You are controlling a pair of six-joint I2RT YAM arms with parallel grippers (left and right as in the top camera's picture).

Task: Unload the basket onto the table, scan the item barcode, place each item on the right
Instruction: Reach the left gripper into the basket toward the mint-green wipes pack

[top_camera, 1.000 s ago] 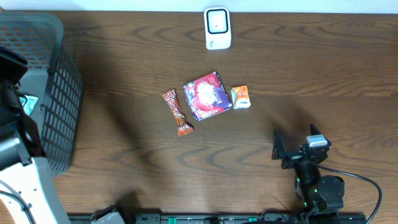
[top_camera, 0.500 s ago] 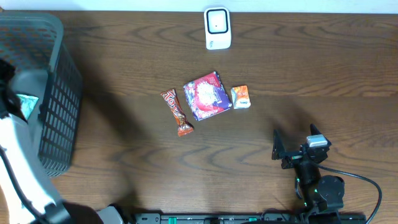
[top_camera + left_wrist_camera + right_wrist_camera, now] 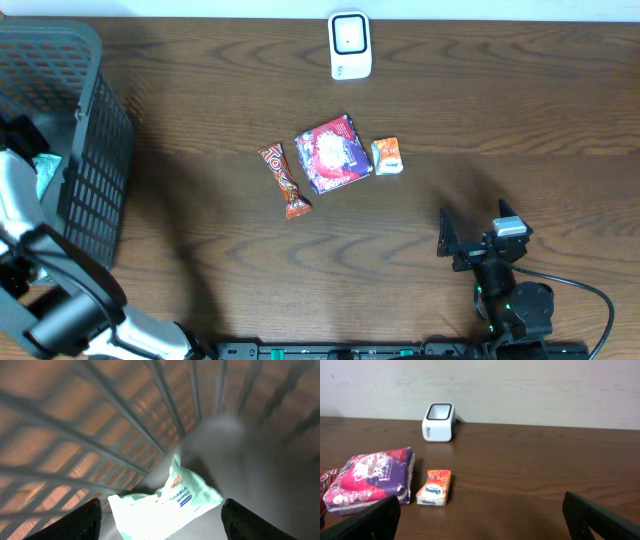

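Well, the pack of wipes (image 3: 167, 502) lies flat on the floor of the gray basket (image 3: 95, 150). It is white and pale green with small blue writing on it. My left pincer (image 3: 160, 510) hangs right over it, inside the basket. Its two fingers (image 3: 87, 515) stand wide apart, one on each side of the pack, and I do not see them touching it. The gray bars of the basket wall are all around.

The basket sits at the far left of the brown wooden table (image 3: 200, 230). Three more things lie in a row in the middle of the table. On the left is a red candy bar (image 3: 284, 181). Next to it is a purple and red packet (image 3: 332, 153). Just beside that, on the right, is a small orange tissue pack (image 3: 387, 157). The white scanner (image 3: 350, 45) stands alone at the far edge, behind them.

My right pincer (image 3: 481, 500) waits at the near right, well apart from the row. It is wide open and holds nothing.
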